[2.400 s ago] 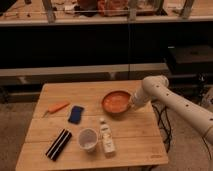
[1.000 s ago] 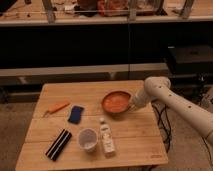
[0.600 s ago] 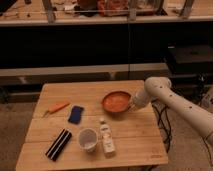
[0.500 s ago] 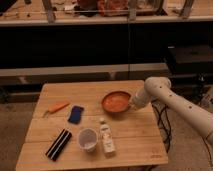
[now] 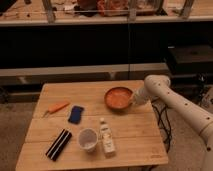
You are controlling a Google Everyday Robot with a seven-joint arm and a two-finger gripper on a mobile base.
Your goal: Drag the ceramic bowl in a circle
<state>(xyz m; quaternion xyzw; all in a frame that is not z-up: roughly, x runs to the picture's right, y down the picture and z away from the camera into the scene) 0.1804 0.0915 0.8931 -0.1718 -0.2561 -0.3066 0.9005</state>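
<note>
The ceramic bowl [image 5: 118,97], the only bowl, sits near the counter's [image 5: 90,97] far right corner, with one cup [image 5: 88,139] and one bottle [image 5: 106,137] by the near edge, bare wood between, and the gripper [image 5: 133,101] at its right rim, hold impossible to tell.

Wooden slat table [image 5: 90,95], light finish. My gripper [image 5: 133,101] is low over its right part, well apart from the items I log here.

- Left side: orange-handled tool [image 5: 57,107], lying flat at an angle.
- Just right of it: blue flat rectangular object [image 5: 76,114].
- Front left: black bar [image 5: 59,144] with two pale stripes down its length, lying diagonally.
- Front centre: small whitish translucent cup [image 5: 88,139], mouth up.
- Just beside the cup, on its right: white bottle [image 5: 106,137], cap toward the far edge. I cannot tell if they touch.
- Behind the table: dark shelving [image 5: 100,45], top shelf cluttered.
- Right of the table: cables [image 5: 161,122] hanging.
</note>
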